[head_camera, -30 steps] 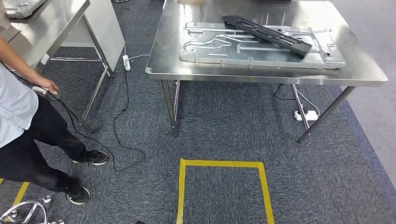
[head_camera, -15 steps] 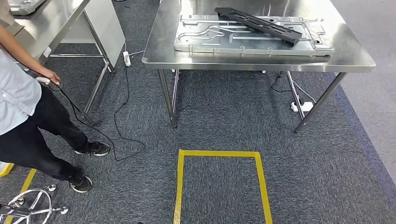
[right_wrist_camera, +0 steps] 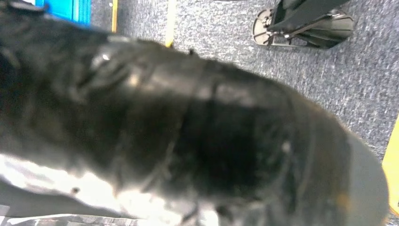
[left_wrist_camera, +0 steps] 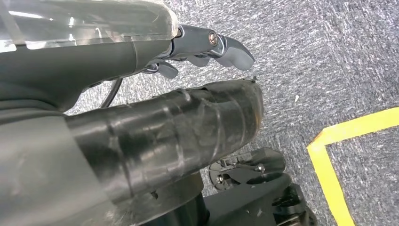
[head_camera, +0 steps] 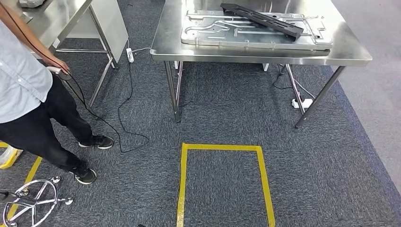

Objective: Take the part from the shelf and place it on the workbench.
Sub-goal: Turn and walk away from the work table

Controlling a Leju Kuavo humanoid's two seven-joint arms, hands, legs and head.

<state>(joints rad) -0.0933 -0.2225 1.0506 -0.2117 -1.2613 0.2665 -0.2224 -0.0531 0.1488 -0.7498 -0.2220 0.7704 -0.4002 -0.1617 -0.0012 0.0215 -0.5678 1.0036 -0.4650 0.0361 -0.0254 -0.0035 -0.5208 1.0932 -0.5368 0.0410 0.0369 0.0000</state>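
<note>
We're facing the workbench [head_camera: 350, 54]; black part [head_camera: 262, 20] lies on the silver plate [head_camera: 208, 33] on top of it. L hand [left_wrist_camera: 207, 47] hangs over carpet, fingers open, holding nothing. R hand [right_wrist_camera: 197, 136] too blurred, can't tell. Person [head_camera: 28, 94] + cable [head_camera: 120, 118] near bench's left legs: we'd stay clear. Yellow tape box [head_camera: 222, 179] on floor before bench.

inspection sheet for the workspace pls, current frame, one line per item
Surface: stainless steel workbench ahead, across grey carpet.
Job's things: long black ribbed part lying diagonally on a silver stamped metal panel on the workbench.
Clutter: nothing seen on the workbench beyond these.
Hands: left hand hangs over carpet, nothing seen in it; right hand blurred, state unclear.
Cables: black cable trailing on the floor; white power strips and under the tables.
Surroundings: yellow tape outline, person in pale shirt, second steel table, chrome chair base.
</note>
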